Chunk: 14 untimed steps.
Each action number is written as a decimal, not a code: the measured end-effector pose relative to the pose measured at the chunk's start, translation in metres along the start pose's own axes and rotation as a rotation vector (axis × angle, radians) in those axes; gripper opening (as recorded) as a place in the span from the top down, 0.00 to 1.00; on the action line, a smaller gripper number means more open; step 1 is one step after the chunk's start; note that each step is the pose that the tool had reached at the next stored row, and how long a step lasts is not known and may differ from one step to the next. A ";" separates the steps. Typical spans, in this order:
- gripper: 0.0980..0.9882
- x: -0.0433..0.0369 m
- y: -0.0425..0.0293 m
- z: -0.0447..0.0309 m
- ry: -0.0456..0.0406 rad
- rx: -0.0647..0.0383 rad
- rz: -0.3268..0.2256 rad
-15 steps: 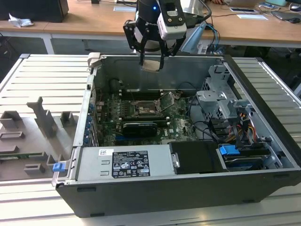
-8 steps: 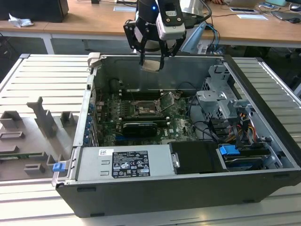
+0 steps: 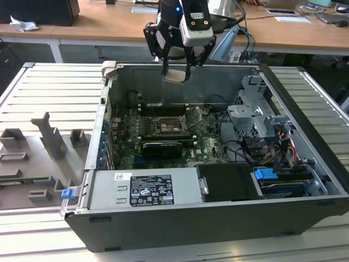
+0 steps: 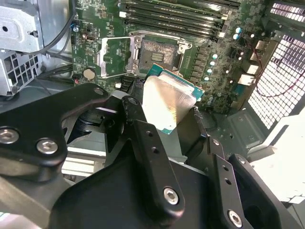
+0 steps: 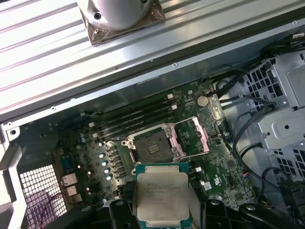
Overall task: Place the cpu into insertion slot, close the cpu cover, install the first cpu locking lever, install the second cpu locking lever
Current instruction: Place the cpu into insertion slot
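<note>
The jaws of the black two-fingered gripper (image 3: 176,71) are clamped on opposite edges of the cpu (image 3: 175,76), a small flat square chip with a pale silver metal face and a green rim. In the exterior view the chip hangs tilted, in front of the far wall of the open black computer case (image 3: 305,109).

In both wrist views it appears right next to the insertion slot (image 5: 152,149), a dark square socket with a metal rim on the green circuit board (image 5: 224,181). The socket lies bare. The cpu cover (image 5: 198,136), a thin silvery frame with a large window, is swung open to the exterior view's right of the socket.

The step in hand is judged to be carrying the chip to the socket. To do it well:
- Level the chip, so that no corner leads.
- Square its edges to the socket rim.
- Keep it clear of the raised cover and of the long black memory slots (image 5: 133,117) on the far side.
- Press down on nothing; the socket contacts are likely delicate.
</note>
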<state>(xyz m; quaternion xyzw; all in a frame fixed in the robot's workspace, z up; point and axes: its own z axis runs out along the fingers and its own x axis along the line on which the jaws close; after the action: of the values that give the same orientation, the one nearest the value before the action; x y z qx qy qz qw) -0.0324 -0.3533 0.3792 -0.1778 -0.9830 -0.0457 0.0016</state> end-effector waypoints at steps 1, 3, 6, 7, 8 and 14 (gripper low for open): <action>0.52 0.0000 0.0000 0.0000 -0.0003 0.000 0.003; 0.52 0.0000 0.0000 0.0000 -0.0014 0.000 0.016; 0.52 0.0000 0.0000 0.0000 -0.0030 -0.001 0.033; 0.52 0.0000 0.0000 0.0000 -0.0036 -0.001 0.039; 0.52 0.0000 0.0000 0.0000 -0.0038 -0.001 0.043; 0.52 0.0000 0.0000 0.0000 -0.0062 -0.001 0.069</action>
<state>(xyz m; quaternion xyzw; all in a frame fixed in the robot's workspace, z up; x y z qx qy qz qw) -0.0324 -0.3533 0.3792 -0.2117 -0.9763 -0.0457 0.0000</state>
